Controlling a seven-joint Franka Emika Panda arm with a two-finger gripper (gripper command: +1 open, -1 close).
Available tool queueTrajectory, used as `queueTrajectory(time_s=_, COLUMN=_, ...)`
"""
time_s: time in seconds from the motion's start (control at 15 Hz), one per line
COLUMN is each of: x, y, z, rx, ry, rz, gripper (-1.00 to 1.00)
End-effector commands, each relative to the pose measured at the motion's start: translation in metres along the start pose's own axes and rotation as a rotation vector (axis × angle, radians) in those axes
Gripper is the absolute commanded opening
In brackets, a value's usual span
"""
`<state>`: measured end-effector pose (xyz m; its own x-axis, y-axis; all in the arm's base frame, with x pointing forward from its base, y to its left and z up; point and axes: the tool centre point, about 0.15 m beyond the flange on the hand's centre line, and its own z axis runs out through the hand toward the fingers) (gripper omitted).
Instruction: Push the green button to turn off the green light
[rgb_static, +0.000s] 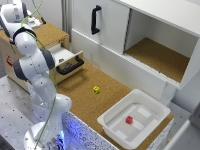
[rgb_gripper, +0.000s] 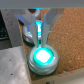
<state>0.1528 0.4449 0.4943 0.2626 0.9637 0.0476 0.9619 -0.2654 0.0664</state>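
Note:
The green button (rgb_gripper: 42, 56) is a round cap in a pale ring, and it glows bright green. It sits on a cork-topped surface (rgb_gripper: 67, 30). My gripper (rgb_gripper: 41, 38) hangs right over the button with its two pale fingers (rgb_gripper: 33, 25) drawn together, tips just above or at the cap's far rim, holding nothing. In the exterior view the arm's hand (rgb_static: 17, 12) reaches over the top of the wooden drawer unit (rgb_static: 50, 34) at that view's left. There the button itself is hidden behind the hand.
Below the unit's top a drawer (rgb_static: 70, 64) with a black handle stands pulled out. A yellow block (rgb_static: 96, 89) lies on the cork table. A white bin (rgb_static: 150, 111) holds a red block (rgb_static: 129, 119). A white cabinet (rgb_static: 112, 25) with an open compartment stands behind.

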Motion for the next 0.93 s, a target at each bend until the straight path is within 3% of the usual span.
queueTrajectory(time_s=0.0, x=0.004, y=0.016, z=0.033, rx=0.052, ry=0.018, rz=0.047, gripper=-1.0)
queueTrajectory(time_s=0.47, x=0.006, y=0.016, z=0.066, rx=0.066, ry=-0.049, rz=0.029, gripper=-1.0)
queueTrajectory(time_s=0.8, x=-0.019, y=0.055, z=-0.03, rx=-0.047, ry=0.057, rz=0.16, gripper=-1.0)
queueTrajectory(time_s=0.87, x=-0.021, y=0.06, z=-0.043, rx=-0.065, ry=0.055, rz=0.169, gripper=1.0)
